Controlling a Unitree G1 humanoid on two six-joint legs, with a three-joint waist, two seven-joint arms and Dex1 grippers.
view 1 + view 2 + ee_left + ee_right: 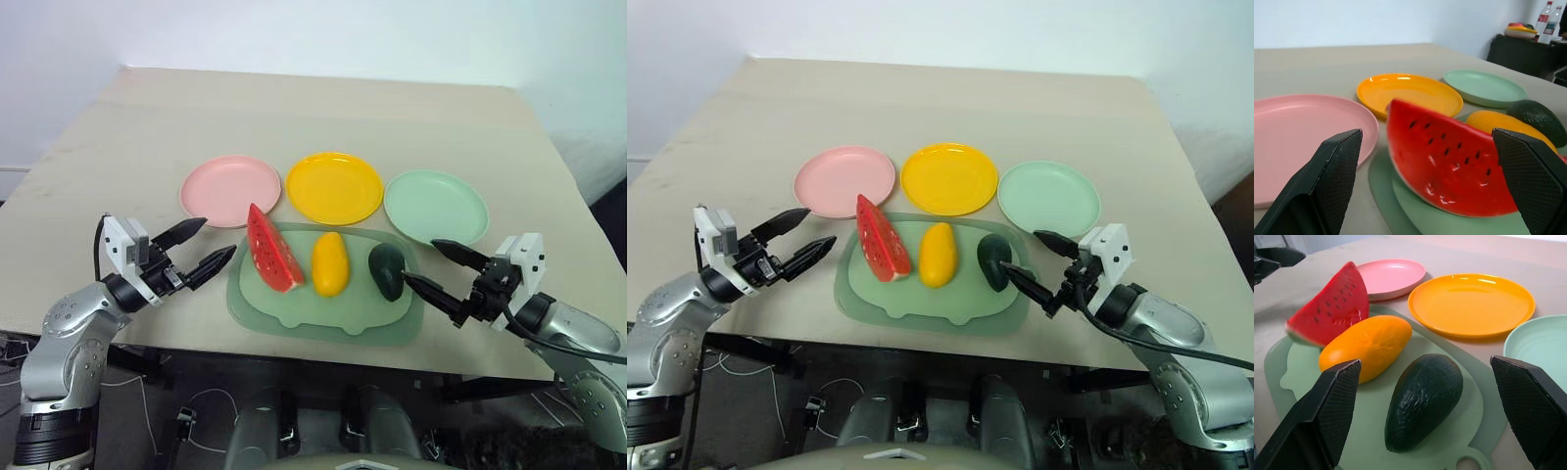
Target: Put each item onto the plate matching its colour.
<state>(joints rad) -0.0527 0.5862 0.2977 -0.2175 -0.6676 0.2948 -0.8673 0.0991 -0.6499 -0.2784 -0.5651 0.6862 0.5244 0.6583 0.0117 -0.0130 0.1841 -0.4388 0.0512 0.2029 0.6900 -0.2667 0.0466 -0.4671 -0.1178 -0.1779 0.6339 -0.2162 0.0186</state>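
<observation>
Both grippers' fingers (196,231) apart, empty

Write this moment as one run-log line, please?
fruits: watermelon, mango, avocado on board | plates: pink, yellow, green bare | left gripper, right gripper open, holding nothing

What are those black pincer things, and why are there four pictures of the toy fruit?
They are a robot's two hands. The left gripper and the right gripper are both open and hold nothing. Two pictures come from cameras in the robot's head, looking down at the table. The other two come from little cameras on its wrists, so the fruit looks close. A watermelon, a mango and an avocado lie on a green board. Behind it sit a pink plate, a yellow plate and a green plate.
</observation>
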